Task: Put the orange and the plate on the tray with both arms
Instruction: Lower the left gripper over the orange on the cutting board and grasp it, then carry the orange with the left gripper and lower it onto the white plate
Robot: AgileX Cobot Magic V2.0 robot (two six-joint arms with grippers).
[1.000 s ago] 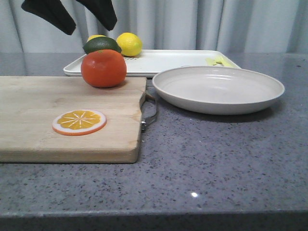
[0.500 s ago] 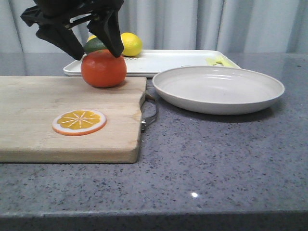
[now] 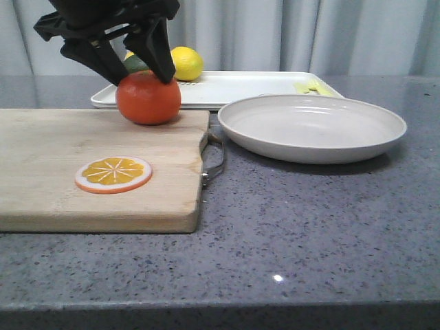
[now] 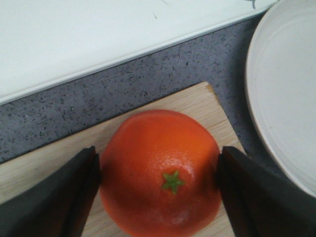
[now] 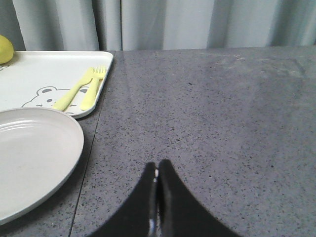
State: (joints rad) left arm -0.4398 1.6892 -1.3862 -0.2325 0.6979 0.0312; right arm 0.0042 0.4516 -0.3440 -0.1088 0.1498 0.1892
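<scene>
Grab step: left pincer [image 3: 136,74] open around the orange [image 3: 148,97], not squeezing yet. Next it needs to close. Right pincer [image 5: 157,183] shut, idle.

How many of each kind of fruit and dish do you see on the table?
Whole orange: 1
Orange slice: 1
Lemons: 2
Green fruit: 1
Plate: 1
Tray: 1
Cutting board: 1
Yellow fork: 1
Yellow utensil beside it: 1
Total: 10
</scene>
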